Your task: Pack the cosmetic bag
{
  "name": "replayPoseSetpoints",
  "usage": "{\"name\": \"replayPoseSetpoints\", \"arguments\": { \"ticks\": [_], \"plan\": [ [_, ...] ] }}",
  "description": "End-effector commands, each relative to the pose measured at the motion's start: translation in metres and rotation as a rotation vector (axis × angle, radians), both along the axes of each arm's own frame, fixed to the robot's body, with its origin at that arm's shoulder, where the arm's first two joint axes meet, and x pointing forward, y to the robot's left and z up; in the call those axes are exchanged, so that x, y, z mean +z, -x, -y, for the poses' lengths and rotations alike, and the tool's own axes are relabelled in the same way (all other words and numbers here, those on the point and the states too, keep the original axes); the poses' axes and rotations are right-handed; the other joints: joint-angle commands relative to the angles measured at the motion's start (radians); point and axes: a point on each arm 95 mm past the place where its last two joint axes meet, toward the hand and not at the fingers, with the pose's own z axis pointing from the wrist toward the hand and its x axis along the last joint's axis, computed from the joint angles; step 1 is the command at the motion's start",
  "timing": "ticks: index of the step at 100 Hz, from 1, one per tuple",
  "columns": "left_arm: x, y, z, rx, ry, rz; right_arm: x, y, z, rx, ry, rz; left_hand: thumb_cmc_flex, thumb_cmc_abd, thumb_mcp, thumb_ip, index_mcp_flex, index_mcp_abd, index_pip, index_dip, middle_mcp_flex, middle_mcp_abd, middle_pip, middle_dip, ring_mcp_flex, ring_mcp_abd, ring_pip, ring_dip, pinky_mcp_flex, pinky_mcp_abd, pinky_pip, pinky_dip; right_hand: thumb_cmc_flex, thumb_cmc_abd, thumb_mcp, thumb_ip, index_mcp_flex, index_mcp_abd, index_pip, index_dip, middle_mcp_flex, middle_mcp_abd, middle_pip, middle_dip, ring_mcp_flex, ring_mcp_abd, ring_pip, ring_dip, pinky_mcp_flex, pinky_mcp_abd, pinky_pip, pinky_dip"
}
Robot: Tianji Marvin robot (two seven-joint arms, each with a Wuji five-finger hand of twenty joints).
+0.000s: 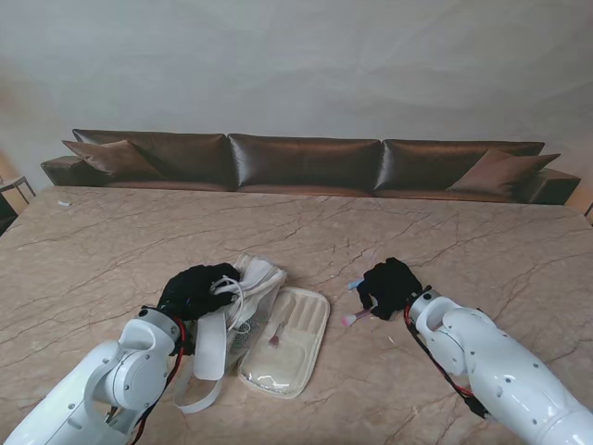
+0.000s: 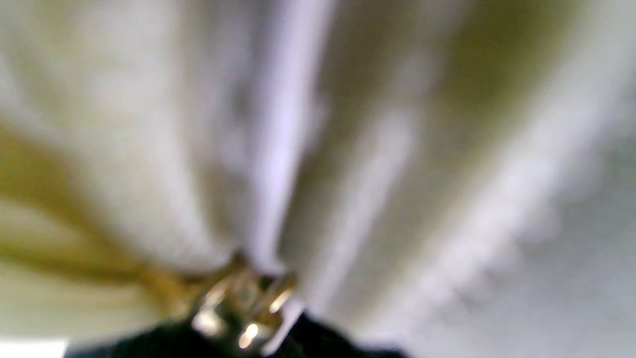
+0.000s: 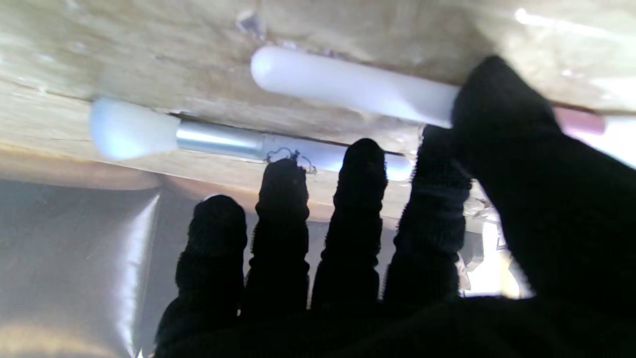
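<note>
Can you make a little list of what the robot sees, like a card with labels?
bag: cream cosmetics bag lying open on the marble table
in bag: one small brush
left robot hand: shut on the bag's folded side
right robot hand: fingers spread over two brushes, not gripping
brushes: blue-tipped brush and white-handled brush on the table
behind: brown sofa

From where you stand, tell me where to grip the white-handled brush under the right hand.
Grip the white-handled brush mid-handle, coming from above with the right hand: it lies flat on the table, its smooth round shaft bare, with a second brush close alongside.
</note>
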Motion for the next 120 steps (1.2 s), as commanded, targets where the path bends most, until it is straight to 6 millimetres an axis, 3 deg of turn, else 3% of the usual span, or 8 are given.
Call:
{"name": "replayPoseSetpoints", "arguments": {
  "ticks": [1, 10, 17, 29, 58, 93, 120],
  "plan": [
    [-0.003, 0.003, 0.002, -0.008, -0.004, -0.013, -0.018, 0.013, 0.003, 0.022, 0.033, -0.051, 0.146, 0.156, 0.141, 0.062, 0.109, -0.125, 0.336, 0.049, 0.008, -0.190, 0.012, 0.013, 0.002, -0.018, 0.006, 0.010, 0.002, 0.016, 0.040, 0.004, -0.013, -0.051, 0.028, 0.006, 0.067, -0.052, 0.030, 0.083, 0.017, -0.016, 0.028, 0.032, 0.015, -0.025, -0.001, 0.007, 0.003, 0.011, 0.003, 0.003],
    [-0.003, 0.003, 0.003, -0.009, -0.004, -0.014, -0.021, 0.014, 0.001, 0.044, 0.053, -0.056, 0.146, 0.156, 0.141, 0.062, 0.110, -0.124, 0.336, 0.049, 0.008, -0.189, 0.013, 0.013, 0.002, -0.017, 0.006, 0.010, 0.001, 0.017, 0.039, 0.004, -0.035, -0.053, 0.091, 0.032, 0.046, -0.078, 0.017, 0.252, 0.002, -0.017, 0.032, 0.071, 0.012, -0.025, -0.008, 0.008, 0.003, 0.010, 0.003, 0.002],
    [-0.004, 0.004, 0.003, -0.010, -0.005, -0.014, -0.023, 0.015, -0.001, 0.054, 0.060, -0.065, 0.147, 0.157, 0.142, 0.062, 0.110, -0.124, 0.336, 0.049, 0.008, -0.188, 0.013, 0.014, 0.002, -0.017, 0.006, 0.010, 0.002, 0.018, 0.039, 0.004, -0.033, -0.001, 0.120, 0.080, 0.046, -0.087, -0.038, 0.432, -0.006, -0.012, 0.027, 0.105, 0.000, -0.024, -0.011, 0.020, -0.006, 0.004, -0.001, 0.009],
    [-0.004, 0.004, 0.004, -0.009, -0.004, -0.016, -0.026, 0.017, -0.002, 0.069, 0.069, -0.070, 0.146, 0.157, 0.141, 0.062, 0.110, -0.123, 0.335, 0.049, 0.009, -0.189, 0.013, 0.014, 0.002, -0.017, 0.006, 0.010, 0.002, 0.018, 0.039, 0.004, -0.043, 0.093, 0.128, 0.137, 0.046, -0.103, -0.082, 0.571, -0.004, -0.017, 0.026, 0.128, -0.001, -0.031, -0.005, 0.030, -0.003, -0.008, 0.001, 0.024],
    [-0.006, 0.003, 0.002, -0.005, -0.008, -0.023, -0.006, 0.022, -0.010, 0.054, -0.025, -0.024, 0.147, 0.157, 0.141, 0.062, 0.110, -0.123, 0.336, 0.049, 0.008, -0.188, 0.013, 0.014, 0.001, -0.016, 0.005, 0.010, 0.000, 0.018, 0.038, 0.004, -0.055, 0.233, 0.080, 0.180, 0.011, -0.073, -0.115, 0.617, -0.020, -0.010, 0.020, 0.145, -0.017, -0.030, 0.003, 0.034, -0.023, -0.017, -0.006, 0.030],
    [-0.003, 0.004, 0.002, -0.009, -0.012, -0.017, 0.031, 0.029, -0.027, 0.089, -0.105, 0.085, 0.148, 0.159, 0.140, 0.063, 0.109, -0.126, 0.336, 0.050, 0.008, -0.189, 0.013, 0.014, 0.001, -0.017, 0.005, 0.010, -0.001, 0.017, 0.037, 0.005, -0.061, 0.247, 0.072, 0.181, 0.005, -0.066, -0.121, 0.619, -0.019, -0.009, 0.017, 0.144, -0.016, -0.028, 0.003, 0.033, -0.028, -0.014, -0.017, 0.025],
    [-0.003, 0.003, 0.001, -0.018, -0.022, -0.018, 0.049, 0.037, -0.047, 0.149, -0.214, 0.102, 0.149, 0.161, 0.139, 0.063, 0.109, -0.125, 0.336, 0.050, 0.007, -0.189, 0.013, 0.015, -0.001, -0.017, 0.005, 0.010, -0.003, 0.019, 0.036, 0.005, -0.059, 0.245, 0.072, 0.183, 0.008, -0.058, -0.120, 0.614, -0.011, -0.004, 0.015, 0.145, -0.008, -0.022, 0.000, 0.031, -0.025, -0.011, -0.017, 0.025]
  ]
}}
